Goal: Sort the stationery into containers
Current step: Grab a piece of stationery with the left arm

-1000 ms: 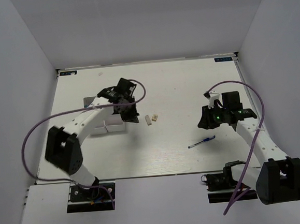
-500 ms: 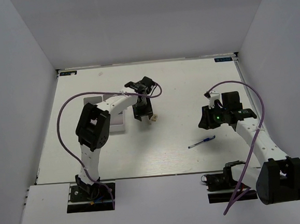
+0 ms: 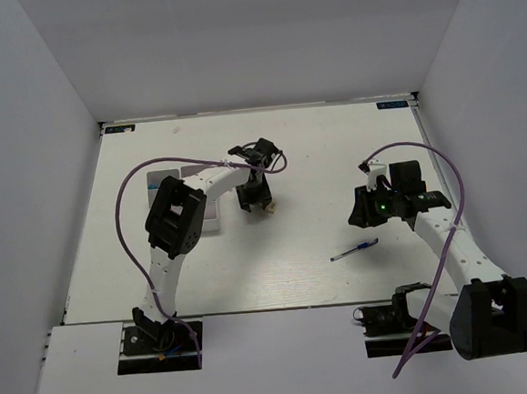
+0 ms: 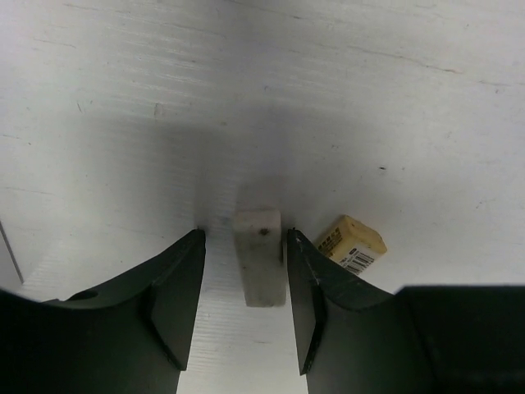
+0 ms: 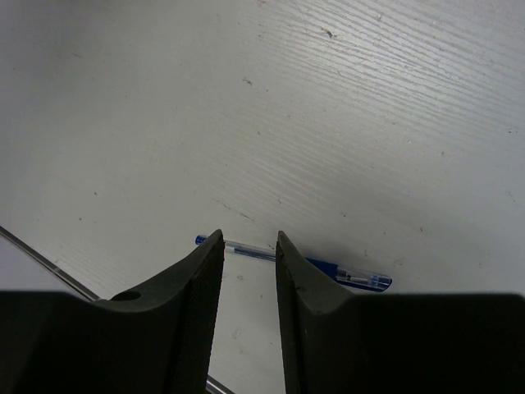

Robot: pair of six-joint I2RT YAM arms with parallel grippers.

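Observation:
My left gripper [image 3: 258,203] stands low over the middle of the table, open. In the left wrist view a pale beige block [image 4: 259,261] lies on the table between the fingertips of my left gripper [image 4: 244,238], close to the right one, with a gap on the left. A yellowish block with a barcode label [image 4: 350,244] lies just outside the right finger. The white tray [image 3: 209,221] is behind the left arm, partly hidden. My right gripper [image 3: 360,209] hovers open, a narrow gap between its jaws, over the thin blue pen [image 3: 354,249]. The pen [image 5: 344,273] shows past the fingertips of my right gripper [image 5: 248,236].
White walls close in the table on three sides. The left arm's purple cable [image 3: 130,185] loops over the tray's side. The table's edge [image 5: 49,264] shows at the lower left of the right wrist view.
My left arm swung right from the tray to the two blocks and its jaws opened around the pale block. The right gripper stayed in place, its jaws a little wider.

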